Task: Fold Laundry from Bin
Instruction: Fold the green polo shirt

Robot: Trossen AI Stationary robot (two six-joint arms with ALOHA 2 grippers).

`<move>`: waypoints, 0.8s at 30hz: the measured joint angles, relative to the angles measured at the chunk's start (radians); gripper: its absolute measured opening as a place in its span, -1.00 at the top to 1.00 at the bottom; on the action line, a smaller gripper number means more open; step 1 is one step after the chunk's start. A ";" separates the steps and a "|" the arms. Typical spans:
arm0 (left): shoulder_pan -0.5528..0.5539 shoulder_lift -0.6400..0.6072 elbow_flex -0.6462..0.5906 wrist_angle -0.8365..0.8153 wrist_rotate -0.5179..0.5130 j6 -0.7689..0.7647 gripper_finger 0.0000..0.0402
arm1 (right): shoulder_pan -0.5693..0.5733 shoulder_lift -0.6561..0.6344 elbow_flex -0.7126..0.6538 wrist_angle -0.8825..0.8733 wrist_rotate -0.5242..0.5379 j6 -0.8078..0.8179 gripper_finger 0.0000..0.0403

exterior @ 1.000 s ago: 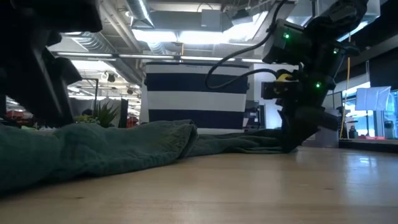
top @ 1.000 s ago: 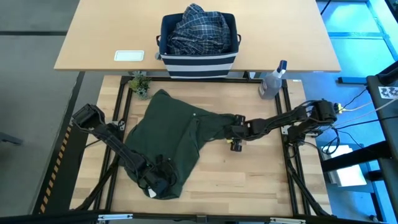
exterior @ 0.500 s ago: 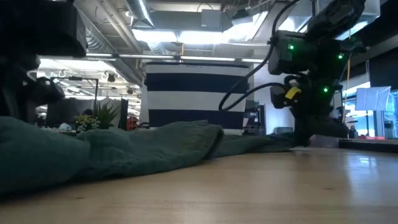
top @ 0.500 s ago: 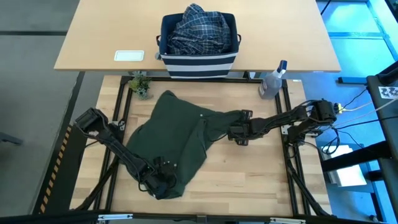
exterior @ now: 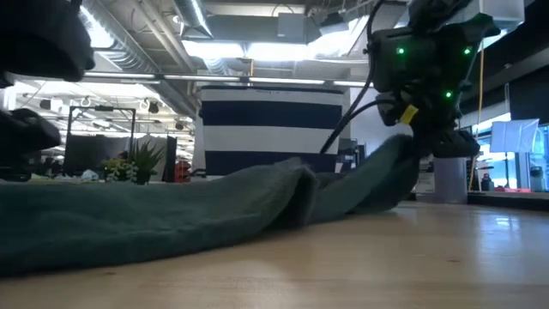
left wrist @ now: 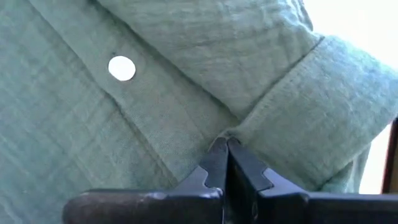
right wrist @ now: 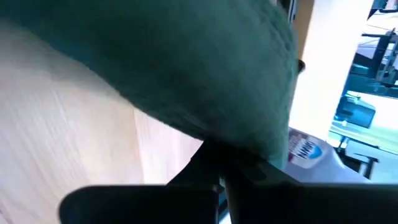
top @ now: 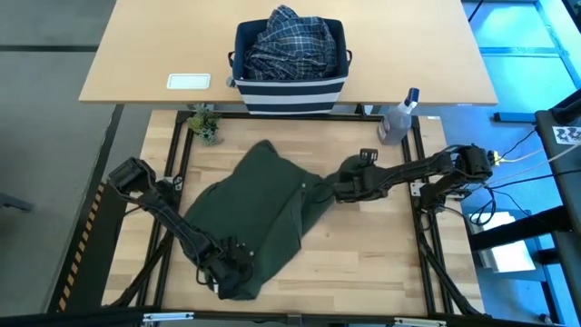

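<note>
The dark olive-green garment (top: 263, 213) lies spread on the wooden table; its cloth fills the left wrist view, where a white button (left wrist: 121, 68) shows. My left gripper (top: 234, 265) is shut on the garment's near-left part. My right gripper (top: 338, 188) is shut on its right end, which rises off the table (exterior: 386, 172). The navy, white-striped bin (top: 290, 86) stands on the far desk with the blue-and-white plaid shirt (top: 290, 38) piled in it. My left gripper pinches the green cloth between its two fingertips (left wrist: 217, 163), where a thick folded band meets a seam (left wrist: 233, 132). The fingers come steeply from above, and the cloth there lies on the table. My right gripper pinches the garment's right end (right wrist: 249, 143) between its fingers, slanting down from the table's right. That end is lifted clear and slopes down to the rest on the table (exterior: 283, 193).
A clear spray bottle (top: 397, 118) stands at the table's far right corner and a small plant (top: 204, 123) at its far left corner. A white card (top: 188, 81) lies on the desk left of the bin. Bare wood lies at the near right (top: 363, 254).
My right gripper has risen and tipped flatter, going slightly toward the far edge and lifting the garment's right end off the table. The garment has bunched and shifted a little toward the right, while its near-left part has stayed under my left gripper.
</note>
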 joint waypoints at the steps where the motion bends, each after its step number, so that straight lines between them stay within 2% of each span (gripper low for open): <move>1: -0.003 -0.001 0.000 -0.004 0.000 0.000 1.00 | 0.000 0.000 0.000 -0.018 0.000 0.003 0.99; 7: -0.004 -0.005 0.000 -0.019 -0.007 -0.007 1.00 | 0.000 0.000 0.000 -0.112 -0.019 0.048 0.98; 14: 0.010 -0.046 -0.007 -0.041 -0.124 0.025 1.00 | 0.018 0.000 0.034 -0.118 -0.044 0.053 0.93; 19: 0.031 -0.113 -0.007 -0.027 -0.191 0.077 0.91 | 0.053 0.000 0.111 -0.116 -0.073 0.036 0.62; 24: 0.054 -0.183 -0.005 -0.026 -0.185 0.147 0.73 | 0.113 0.000 0.197 -0.110 -0.070 0.031 0.25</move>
